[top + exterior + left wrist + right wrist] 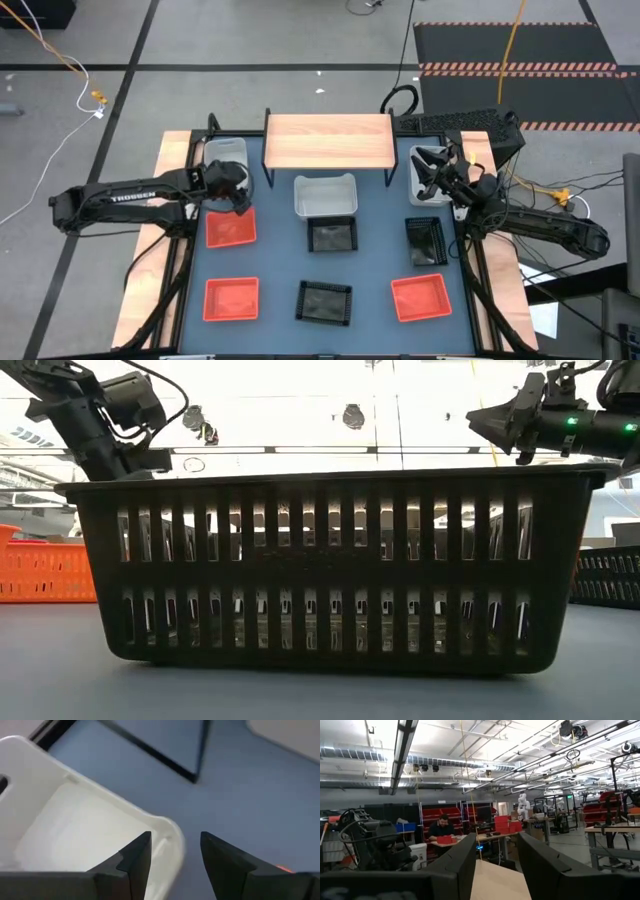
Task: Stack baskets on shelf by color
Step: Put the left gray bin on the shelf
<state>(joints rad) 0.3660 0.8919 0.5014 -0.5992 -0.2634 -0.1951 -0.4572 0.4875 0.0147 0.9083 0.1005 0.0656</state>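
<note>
White basket (75, 827) beneath open left pincer (175, 852)

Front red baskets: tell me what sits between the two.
A black basket lies between the front-left red basket and the front-right red basket, apart from both on the blue table; the high view shows it.

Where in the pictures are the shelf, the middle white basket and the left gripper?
shelf (328, 140): high view, middle of its wooden top.
middle white basket (325, 207): high view, its near rim.
left gripper (175, 862): left wrist view, between its open fingertips.
</note>
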